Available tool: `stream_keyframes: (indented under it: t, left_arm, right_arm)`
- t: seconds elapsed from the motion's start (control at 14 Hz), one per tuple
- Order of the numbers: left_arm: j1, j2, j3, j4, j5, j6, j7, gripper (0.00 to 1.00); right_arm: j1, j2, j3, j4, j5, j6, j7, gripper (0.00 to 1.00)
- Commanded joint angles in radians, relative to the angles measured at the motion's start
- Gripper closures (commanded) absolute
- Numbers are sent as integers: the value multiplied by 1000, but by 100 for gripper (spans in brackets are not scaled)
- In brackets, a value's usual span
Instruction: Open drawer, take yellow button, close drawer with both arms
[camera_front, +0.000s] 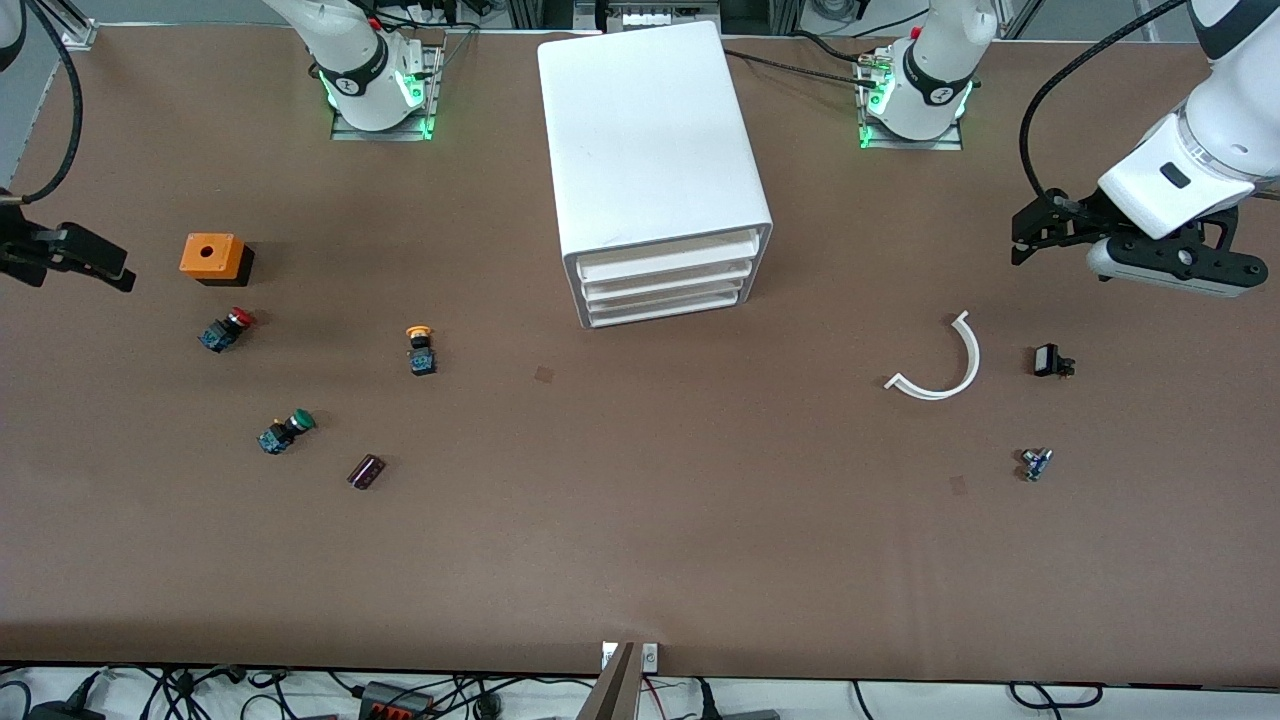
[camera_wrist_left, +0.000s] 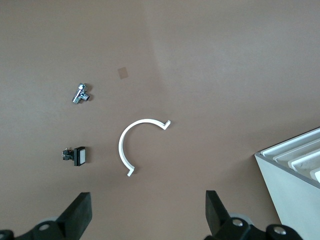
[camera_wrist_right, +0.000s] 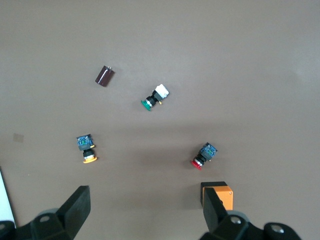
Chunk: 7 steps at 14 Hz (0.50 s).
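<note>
The big white cabinet (camera_front: 655, 140) stands mid-table, and its three identical drawers (camera_front: 665, 285) are all pushed in; a corner of it (camera_wrist_left: 295, 190) shows in the left wrist view. The button (camera_front: 420, 350) with the orange-yellow cap lies on its side on the table toward the right arm's end, also seen as the button (camera_wrist_right: 86, 148) in the right wrist view. My right gripper (camera_front: 100, 262) (camera_wrist_right: 146, 205) hangs open and empty over the table beside an orange box. My left gripper (camera_front: 1035, 230) (camera_wrist_left: 148, 210) hangs open and empty over bare table at the left arm's end.
An orange box (camera_front: 211, 256), a red-capped button (camera_front: 228, 328), a green-capped button (camera_front: 286, 431) and a dark maroon part (camera_front: 366, 471) lie around the yellow one. A white curved strip (camera_front: 945, 365), a small black switch (camera_front: 1050, 360) and a small metal part (camera_front: 1036, 463) lie under the left arm.
</note>
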Motion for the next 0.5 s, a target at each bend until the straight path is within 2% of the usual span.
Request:
stream_keyframes:
  t: [0.0, 0.43]
  left_arm:
    - [-6, -2, 6, 15, -4, -14, 22, 0]
    - [-15, 3, 3, 27, -4, -16, 22, 0]
  right_arm:
    - [-15, -52, 17, -72, -2, 28, -6, 0]
    - [-14, -48, 14, -71, -5, 23, -7, 0]
